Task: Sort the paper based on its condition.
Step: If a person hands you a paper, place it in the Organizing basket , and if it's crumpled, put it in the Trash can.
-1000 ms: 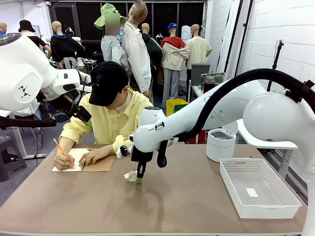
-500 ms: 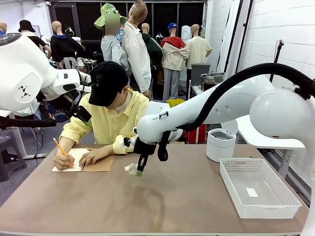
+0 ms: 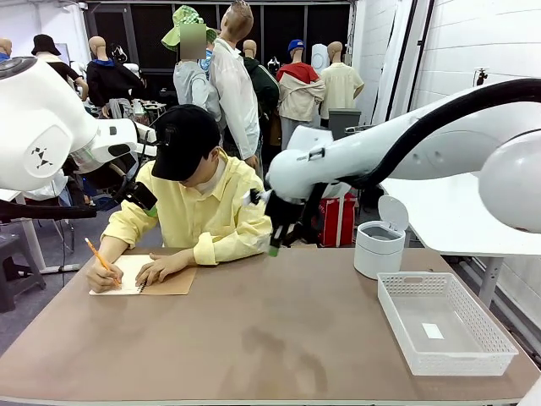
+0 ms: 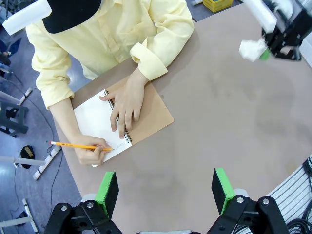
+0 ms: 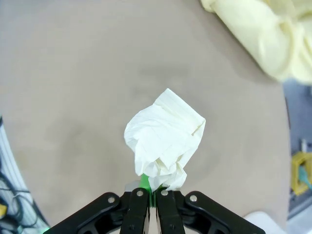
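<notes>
Above the surface, well apart from the basket and bin, the right jaws are pinching the crumpled paper, fully closed and probably best carrying it slowly, while the left jaws are hanging wide open, empty.

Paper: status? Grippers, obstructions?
Right gripper shut on crumpled paper, clear of table. Left gripper open, hovering near notebook. Person writing there; no obstruction seen toward bin.
</notes>
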Robot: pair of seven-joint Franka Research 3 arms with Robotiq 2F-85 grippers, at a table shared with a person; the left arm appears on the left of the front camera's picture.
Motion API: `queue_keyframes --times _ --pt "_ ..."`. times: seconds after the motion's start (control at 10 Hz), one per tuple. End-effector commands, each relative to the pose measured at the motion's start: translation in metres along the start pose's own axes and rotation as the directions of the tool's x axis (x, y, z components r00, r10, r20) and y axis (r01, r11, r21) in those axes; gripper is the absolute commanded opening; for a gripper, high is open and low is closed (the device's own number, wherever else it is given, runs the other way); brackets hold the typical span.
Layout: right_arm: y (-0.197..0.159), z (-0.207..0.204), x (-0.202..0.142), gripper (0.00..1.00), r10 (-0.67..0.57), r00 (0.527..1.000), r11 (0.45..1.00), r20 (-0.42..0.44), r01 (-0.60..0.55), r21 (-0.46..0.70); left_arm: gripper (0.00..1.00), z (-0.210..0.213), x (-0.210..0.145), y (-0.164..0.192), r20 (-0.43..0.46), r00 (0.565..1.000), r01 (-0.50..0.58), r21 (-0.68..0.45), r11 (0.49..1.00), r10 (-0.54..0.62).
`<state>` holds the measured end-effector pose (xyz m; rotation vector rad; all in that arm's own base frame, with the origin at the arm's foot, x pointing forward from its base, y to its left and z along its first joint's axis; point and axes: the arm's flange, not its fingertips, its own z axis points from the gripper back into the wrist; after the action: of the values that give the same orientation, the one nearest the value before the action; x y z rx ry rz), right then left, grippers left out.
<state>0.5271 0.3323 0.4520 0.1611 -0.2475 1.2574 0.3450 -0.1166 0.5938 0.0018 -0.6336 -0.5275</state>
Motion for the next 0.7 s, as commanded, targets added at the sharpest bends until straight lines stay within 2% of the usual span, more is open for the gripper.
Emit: queue_keyframes --times 0.0,0.2,0.3,0.4,0.6 --pt "-0.006 0.012 -0.030 0.00 -0.116 0.993 0.993 -0.008 0.116 -0.025 1.00 0.001 0.000 0.000 -0.006 1.000 -0.001 -0.004 1.000 0.001" --pt "-0.017 0.022 -0.045 0.00 -0.189 0.982 0.981 -0.002 0.189 -0.040 1.00 0.001 0.000 0.000 -0.006 1.000 -0.001 -0.004 1.000 0.001" --pt "-0.006 0.023 -0.046 0.00 -0.168 0.986 0.985 -0.002 0.168 -0.041 1.00 0.001 0.000 0.000 -0.006 1.000 -0.001 -0.004 1.000 0.001" --pt "-0.029 0.026 -0.043 0.00 -0.142 0.990 0.988 -0.011 0.141 -0.058 1.00 0.001 0.000 0.000 -0.006 1.000 -0.001 -0.004 1.000 0.001" --pt "-0.029 0.026 -0.043 0.00 -0.142 0.990 0.988 -0.011 0.141 -0.058 1.00 0.001 0.000 0.000 -0.006 1.000 -0.001 -0.004 1.000 0.001"
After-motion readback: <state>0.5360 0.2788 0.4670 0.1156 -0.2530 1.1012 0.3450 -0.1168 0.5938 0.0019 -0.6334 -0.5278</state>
